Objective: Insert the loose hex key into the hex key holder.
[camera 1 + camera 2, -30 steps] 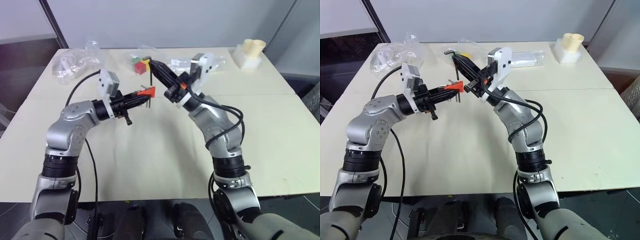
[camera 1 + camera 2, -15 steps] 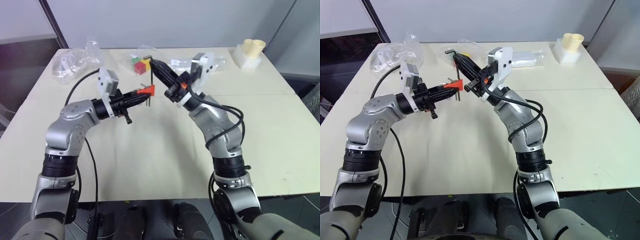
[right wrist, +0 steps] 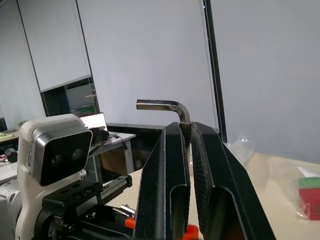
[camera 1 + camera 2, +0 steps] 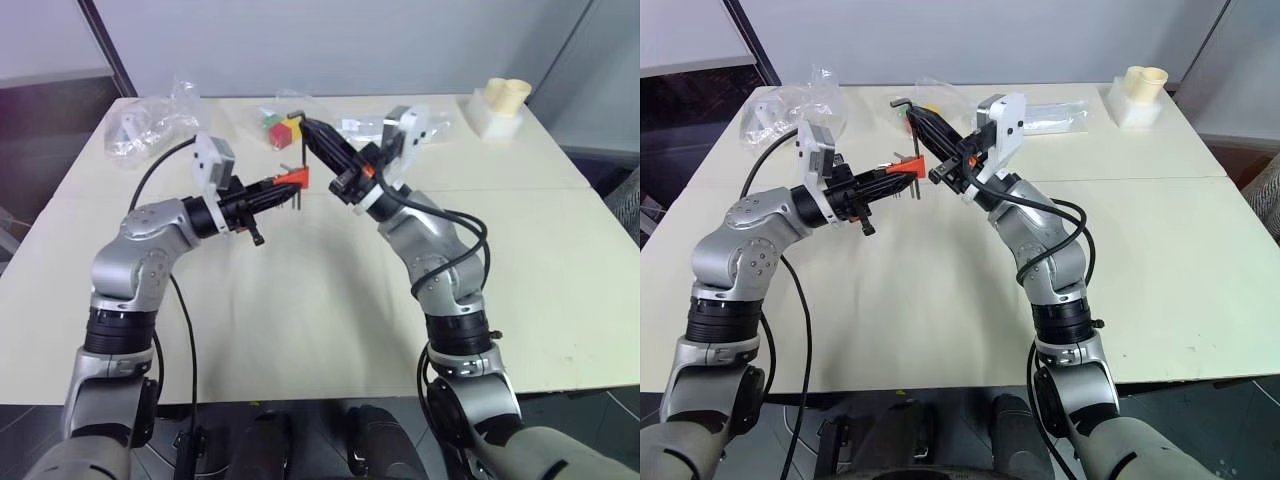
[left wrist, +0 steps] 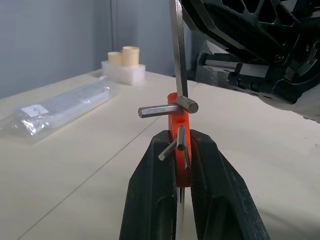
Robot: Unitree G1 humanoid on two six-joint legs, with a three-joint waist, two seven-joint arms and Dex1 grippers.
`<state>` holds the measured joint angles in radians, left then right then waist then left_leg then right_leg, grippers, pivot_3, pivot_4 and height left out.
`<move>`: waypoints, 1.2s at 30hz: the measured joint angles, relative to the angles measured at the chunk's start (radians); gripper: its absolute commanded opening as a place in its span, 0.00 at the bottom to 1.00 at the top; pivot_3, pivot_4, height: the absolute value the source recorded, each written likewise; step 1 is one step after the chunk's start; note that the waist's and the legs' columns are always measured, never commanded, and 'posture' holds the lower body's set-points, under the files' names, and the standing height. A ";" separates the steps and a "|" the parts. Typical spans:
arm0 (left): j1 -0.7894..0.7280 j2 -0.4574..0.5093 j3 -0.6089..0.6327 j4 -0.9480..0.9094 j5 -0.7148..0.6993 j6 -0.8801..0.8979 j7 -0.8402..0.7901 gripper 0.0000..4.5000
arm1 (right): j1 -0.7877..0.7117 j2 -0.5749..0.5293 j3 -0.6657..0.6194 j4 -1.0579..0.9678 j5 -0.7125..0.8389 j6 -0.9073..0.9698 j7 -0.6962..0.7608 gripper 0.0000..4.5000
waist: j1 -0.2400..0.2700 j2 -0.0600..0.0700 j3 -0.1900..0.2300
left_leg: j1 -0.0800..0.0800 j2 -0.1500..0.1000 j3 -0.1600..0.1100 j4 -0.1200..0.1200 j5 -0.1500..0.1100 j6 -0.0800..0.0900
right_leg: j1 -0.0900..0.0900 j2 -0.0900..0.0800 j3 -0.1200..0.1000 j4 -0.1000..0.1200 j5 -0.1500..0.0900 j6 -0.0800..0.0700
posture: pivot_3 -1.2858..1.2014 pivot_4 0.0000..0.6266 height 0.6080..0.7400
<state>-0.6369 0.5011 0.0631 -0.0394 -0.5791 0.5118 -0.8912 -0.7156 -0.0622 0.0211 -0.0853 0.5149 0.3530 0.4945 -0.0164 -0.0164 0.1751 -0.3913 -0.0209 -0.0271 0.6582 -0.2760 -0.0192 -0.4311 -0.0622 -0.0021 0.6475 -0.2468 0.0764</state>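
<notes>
Both arms are raised above the cream surface (image 4: 300, 300), their tools meeting a little above the middle of the left eye view. The left tool (image 4: 283, 190) reaches in from the left, clenched on the hex key holder (image 4: 293, 179), an orange-red block at its tip. In the left wrist view the two black fingers (image 5: 152, 195) squeeze the block (image 5: 176, 132) from both sides, with short dark keys jutting out of it at angles.

The right tool (image 4: 312, 130) comes in from the right and points up toward the far edge, clenched on the loose hex key (image 3: 170, 106). In the right wrist view the key's bent end sticks out sideways above the fingertips, the long shank gripped between them. In the left wrist view that shank (image 5: 177, 50) drops from the top of the frame to the top of the orange block, meeting it beside a stubby hexagonal key end; whether its tip is inside a hole cannot be told.

Behind the tools, at the upper middle, lie coloured cubes (image 4: 280, 131). Clear plastic bags (image 4: 150, 120) sit at the upper left, and a white foam block with pale cups (image 4: 497, 106) at the upper right.
</notes>
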 measured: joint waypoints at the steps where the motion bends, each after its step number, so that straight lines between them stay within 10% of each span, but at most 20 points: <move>1: 0.000 0.000 0.000 0.000 0.000 0.000 0.001 0.00 | 0.000 -0.001 0.000 0.000 0.000 -0.002 0.000 0.02 | 0.000 0.000 0.000 | 0.000 0.000 0.000 0.000 0.000 0.000 | 0.000 0.000 0.000 0.000 0.000 0.000 | 0.52 0.24 1.00; 36: 0.000 0.000 0.000 -0.016 -0.001 0.009 0.002 0.00 | 0.000 -0.005 0.002 0.023 -0.006 -0.033 0.014 0.02 | 0.000 0.000 0.000 | 0.000 0.000 0.000 0.000 0.000 0.000 | 0.000 0.000 0.000 0.000 0.000 0.000 | 0.52 0.24 1.00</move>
<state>-0.6368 0.5011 0.0631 -0.0556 -0.5805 0.5211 -0.8896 -0.7157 -0.0677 0.0230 -0.0625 0.5086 0.3200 0.5088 -0.0165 -0.0164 0.1751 -0.3913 -0.0209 -0.0271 0.6580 -0.2760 -0.0192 -0.4311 -0.0622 -0.0021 0.6473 -0.2468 0.0764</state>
